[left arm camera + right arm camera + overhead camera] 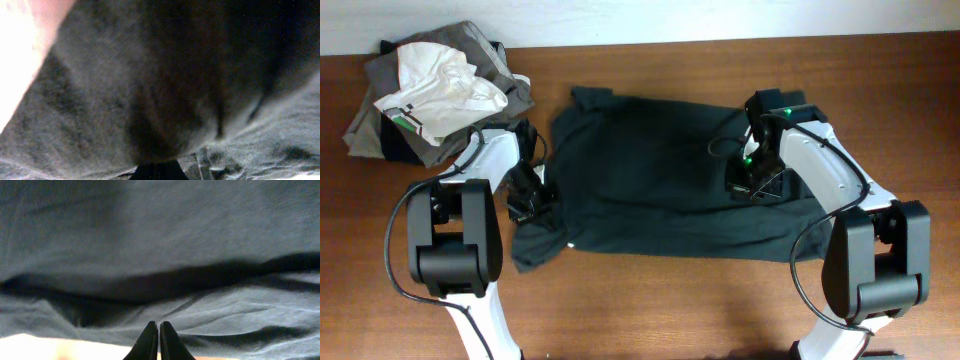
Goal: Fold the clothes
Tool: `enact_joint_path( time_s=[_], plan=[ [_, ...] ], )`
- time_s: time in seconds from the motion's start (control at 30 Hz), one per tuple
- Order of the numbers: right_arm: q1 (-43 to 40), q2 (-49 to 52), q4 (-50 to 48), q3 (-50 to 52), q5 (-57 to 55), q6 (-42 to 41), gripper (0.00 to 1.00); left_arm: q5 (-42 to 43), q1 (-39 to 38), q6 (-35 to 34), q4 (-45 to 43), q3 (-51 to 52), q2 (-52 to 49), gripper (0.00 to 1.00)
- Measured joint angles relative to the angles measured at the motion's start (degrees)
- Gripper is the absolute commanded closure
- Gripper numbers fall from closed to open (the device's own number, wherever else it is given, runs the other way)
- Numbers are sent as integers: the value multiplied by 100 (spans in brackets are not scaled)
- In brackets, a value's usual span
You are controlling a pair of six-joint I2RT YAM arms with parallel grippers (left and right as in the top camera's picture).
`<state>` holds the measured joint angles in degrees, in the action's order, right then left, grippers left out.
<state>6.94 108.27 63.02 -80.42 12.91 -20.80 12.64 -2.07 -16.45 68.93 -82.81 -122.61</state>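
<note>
Dark shirt [660,180]: spread across the middle of the table [650,310], long axis running from 9 to 3 o'clock. The body is mostly flat. One sleeve flap sticks out at 11 o'clock and a loose corner trails off at 7 o'clock.
Clothes pile [435,90]: grey and white garments heaped at 10 o'clock on the table, apart from the shirt.
Left gripper [530,192]: sits at the shirt's 9 o'clock edge, over rumpled cloth. It is shut, but fabric fills its wrist view, so I cannot tell whether it has hold of anything.
Right gripper [757,185]: hovers above the shirt toward its 3 o'clock side. In its wrist view the fingertips [152,339] are pressed together just short of a dark crease. Whether a layer is pinched between them cannot be made out.
Step in hand: judged as an early fold, with the left arm at one end of the shirt and the right above its body; no tidy fold is finished yet.
Next move calls for: a sure pinch on each end. Both ends should then rise together and carry over toward the 12 o'clock or 6 o'clock edge, keeping the cloth taut so that the 7 o'clock corner does not drag.
</note>
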Motion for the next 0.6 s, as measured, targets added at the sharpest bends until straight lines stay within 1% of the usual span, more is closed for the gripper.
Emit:
enact_joint_path(
  time_s=[0.1, 0.17, 0.2, 0.23, 0.3, 0.37, 0.4, 0.43, 0.47, 0.5, 0.53, 0.6],
  plan=[
    [0, 0, 4, 0, -133, -15, 91, -15, 0, -177, 289, 297, 39, 99],
    [0, 0, 85, 0, -160, 7, 90, -111, 0, -356, 219, 728, 297, 99],
    [15, 0, 168, 0, -129, 138, 87, -293, -11, -514, 166, 1056, 516, 94],
    [33, 0, 214, 2, -98, 236, 87, -501, -11, -573, 129, 1283, 682, 89],
    [164, 0, 407, 0, 140, 514, 88, -817, -11, -647, 15, 1438, 1134, 86],
    [444, 0, 763, -2, 304, 664, 88, -1016, -11, -686, -133, 1429, 1801, 83],
    [673, 0, 1106, 0, 372, 761, 87, -1064, -11, -699, -168, 1425, 1965, 75],
    [879, 0, 1279, -2, 415, 822, 83, -1106, -11, -706, -197, 1423, 2098, 67],
    [1123, 0, 1434, -2, 446, 868, 71, -1123, -11, -730, -221, 1425, 2103, 66],
    [1342, 0, 1414, -2, 466, 887, 50, -1147, -11, -719, -249, 1425, 2096, 65],
    [1506, 0, 1329, -2, 483, 903, 35, -1163, -11, -737, -260, 1425, 2096, 55],
    [1880, 0, 951, -2, 527, 782, 34, -1165, -11, -756, -289, 1425, 2096, 55]
  ],
)
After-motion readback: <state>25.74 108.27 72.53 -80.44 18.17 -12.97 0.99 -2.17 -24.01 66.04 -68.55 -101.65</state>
